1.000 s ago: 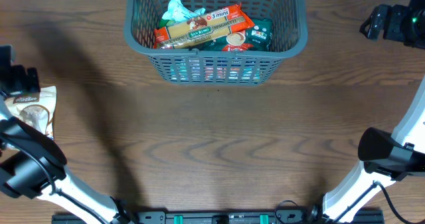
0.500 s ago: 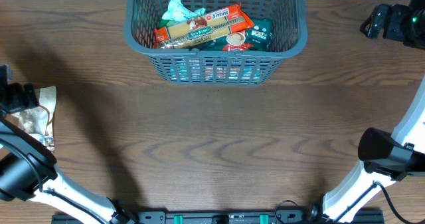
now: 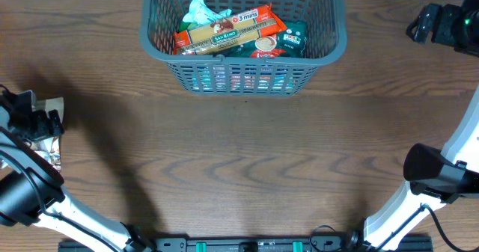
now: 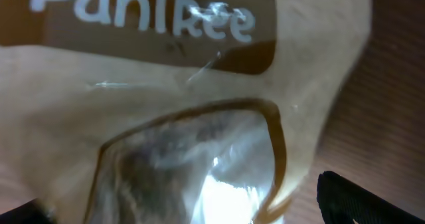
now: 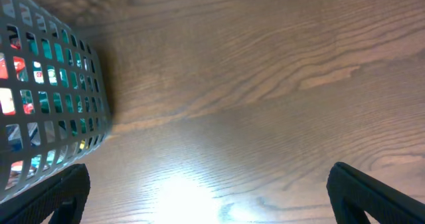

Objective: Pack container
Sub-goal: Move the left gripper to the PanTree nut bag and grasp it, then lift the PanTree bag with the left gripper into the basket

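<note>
The container (image 3: 239,76), a dark grey lattice basket, stands at the table's far middle and also shows at the left of the right wrist view (image 5: 53,104). It holds an orange pasta pack (image 3: 224,34), a teal bag (image 3: 200,11) and a green packet (image 3: 293,37). A tan pouch with a clear window (image 3: 54,106) lies at the far left edge. My left gripper (image 3: 34,121) is right over it, open, its fingers on either side of the pouch (image 4: 166,98), which fills the left wrist view. My right gripper (image 3: 416,29) is open and empty at the far right, above bare table (image 5: 212,197).
The wooden table (image 3: 247,162) stretches between the basket and the near edge. Both arm bases stand at the near edge, left (image 3: 82,222) and right (image 3: 426,177).
My left gripper has moved toward the near edge and come down over the tan pouch, covering more of it. The right arm and the basket have not moved.
</note>
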Robot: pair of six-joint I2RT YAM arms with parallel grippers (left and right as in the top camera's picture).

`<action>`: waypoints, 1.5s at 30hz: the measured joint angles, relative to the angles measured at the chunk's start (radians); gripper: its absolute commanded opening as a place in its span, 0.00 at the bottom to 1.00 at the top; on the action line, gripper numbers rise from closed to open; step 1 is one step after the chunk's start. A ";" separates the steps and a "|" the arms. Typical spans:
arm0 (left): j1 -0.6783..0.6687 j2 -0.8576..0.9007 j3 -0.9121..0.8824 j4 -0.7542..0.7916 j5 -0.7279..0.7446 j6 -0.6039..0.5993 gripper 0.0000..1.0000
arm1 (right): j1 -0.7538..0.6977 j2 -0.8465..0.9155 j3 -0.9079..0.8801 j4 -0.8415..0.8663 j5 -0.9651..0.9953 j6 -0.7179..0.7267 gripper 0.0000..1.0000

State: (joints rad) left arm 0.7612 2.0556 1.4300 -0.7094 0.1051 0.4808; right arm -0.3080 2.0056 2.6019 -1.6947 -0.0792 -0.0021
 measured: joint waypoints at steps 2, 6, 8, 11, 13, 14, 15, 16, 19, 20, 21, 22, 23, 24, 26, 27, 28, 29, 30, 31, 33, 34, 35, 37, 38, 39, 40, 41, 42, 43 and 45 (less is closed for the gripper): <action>0.000 0.000 -0.027 0.031 0.000 0.003 0.98 | 0.000 0.000 0.000 0.000 0.000 0.003 0.99; 0.000 -0.004 -0.056 0.060 -0.002 0.011 0.99 | 0.000 0.000 0.000 0.000 0.000 0.004 0.99; 0.000 -0.006 -0.060 0.062 -0.001 0.012 0.96 | 0.000 0.000 0.000 0.000 0.000 0.007 0.99; 0.000 -0.008 -0.061 0.061 -0.001 0.011 0.87 | 0.000 0.000 0.000 0.000 0.000 0.010 0.99; 0.001 -0.008 -0.062 0.062 0.000 0.008 0.83 | 0.000 0.000 0.000 0.000 0.000 0.010 0.99; 0.001 -0.008 -0.062 0.062 0.001 0.002 0.81 | 0.000 0.000 0.000 0.000 0.000 0.010 0.99; 0.002 -0.008 -0.062 0.062 0.003 -0.003 0.80 | 0.000 0.000 0.000 0.000 0.000 0.010 0.99; 0.002 -0.008 -0.062 0.062 0.005 -0.010 0.79 | 0.000 0.000 0.000 0.000 0.000 0.010 0.99; 0.002 -0.008 -0.062 0.060 0.010 -0.021 0.68 | 0.000 0.000 0.000 0.000 0.000 0.010 0.99; 0.002 -0.008 -0.062 0.058 0.012 -0.024 0.61 | 0.000 0.000 0.000 0.000 0.000 0.010 0.99; 0.002 -0.008 -0.062 0.058 0.013 -0.030 0.56 | 0.000 0.000 0.000 0.000 0.000 0.010 0.99; 0.002 -0.009 -0.062 0.056 0.015 -0.034 0.52 | 0.000 0.000 0.000 0.000 0.000 0.010 0.99; 0.002 -0.010 -0.062 0.055 0.019 -0.033 0.50 | 0.000 0.000 0.000 0.000 0.000 0.010 0.99; 0.002 -0.010 -0.062 0.055 0.023 -0.035 0.49 | 0.000 0.000 0.000 0.000 0.000 0.010 0.99; 0.002 -0.010 -0.062 0.054 0.028 -0.039 0.44 | 0.000 0.000 0.000 0.000 0.000 0.010 0.99; 0.002 -0.010 -0.062 0.054 0.032 -0.040 0.41 | 0.000 0.000 0.000 0.000 0.000 0.010 0.99; 0.002 -0.010 -0.062 0.054 0.035 -0.045 0.37 | 0.000 0.000 0.000 0.000 0.000 0.010 0.99; 0.002 -0.010 -0.062 0.053 0.039 -0.050 0.34 | 0.000 0.000 0.000 0.000 0.000 0.010 0.99; 0.002 -0.010 -0.062 0.053 0.043 -0.055 0.31 | 0.000 0.000 0.000 0.000 0.000 0.010 0.99; 0.002 -0.011 -0.062 0.053 0.047 -0.060 0.28 | 0.000 0.000 0.000 0.000 0.000 0.010 0.99; 0.002 -0.014 -0.063 0.051 0.053 -0.065 0.23 | 0.000 0.000 0.000 0.000 0.000 0.010 0.99; 0.001 -0.018 -0.063 0.050 0.056 -0.066 0.21 | 0.000 0.000 0.000 0.000 0.000 0.010 0.99; 0.000 -0.021 -0.064 0.048 0.059 -0.066 0.21 | 0.000 0.000 0.000 0.000 0.000 0.010 0.99; -0.006 -0.027 -0.064 0.042 0.066 -0.074 0.21 | 0.000 0.000 0.000 0.000 0.000 0.010 0.99; -0.011 -0.031 -0.064 0.038 0.069 -0.085 0.19 | 0.000 0.000 0.000 0.000 0.000 0.010 0.99; -0.019 -0.036 -0.064 0.032 0.072 -0.097 0.15 | 0.000 0.000 0.000 0.000 0.000 0.010 0.99; -0.030 -0.045 -0.064 0.018 0.075 -0.110 0.12 | 0.000 0.000 0.000 0.000 0.000 0.010 0.99; -0.039 -0.055 -0.063 0.002 0.076 -0.119 0.10 | 0.000 0.000 0.000 0.000 0.000 0.010 0.99; -0.053 -0.070 -0.058 -0.024 0.077 -0.133 0.07 | 0.000 0.000 0.000 0.000 0.000 0.010 0.99; -0.070 -0.090 -0.048 -0.058 0.079 -0.145 0.06 | 0.000 0.000 0.000 0.000 0.000 0.010 0.99; -0.101 -0.124 -0.014 -0.121 0.079 -0.162 0.06 | 0.000 0.000 0.000 0.000 0.000 0.010 0.99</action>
State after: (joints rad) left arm 0.6598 1.9320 1.4155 -0.8307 0.1841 0.3187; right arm -0.3080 2.0056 2.6019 -1.6947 -0.0792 0.0082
